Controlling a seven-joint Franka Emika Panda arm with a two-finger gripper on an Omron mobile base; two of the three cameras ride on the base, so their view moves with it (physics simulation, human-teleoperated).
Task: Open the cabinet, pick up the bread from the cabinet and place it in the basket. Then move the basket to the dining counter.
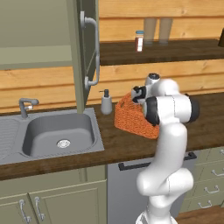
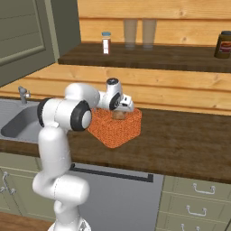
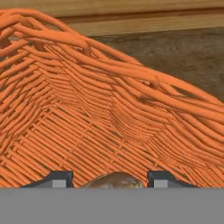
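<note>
The end effector [image 3: 109,180] is reaching down into the orange basket [image 2: 116,128], its fingers [image 3: 59,179] pinching the brown bread [image 3: 114,180] between them. The basket is sitting on the dark wooden worktop [image 2: 180,140] right of the sink [image 1: 59,133], beyond which the cabinet [image 1: 81,52] door is hanging open.

Pretty standard Franka look: the arm [image 1: 168,144] is all glossy white, built from fat rounded links like stacked sausages. Joints are capped with dark, near-black bands and discs, clearest on the big elbow drum. The wrist ends in a small white knob with a dark ring. The finger tips [image 3: 59,179] are dark with pale grey square pads.
</note>
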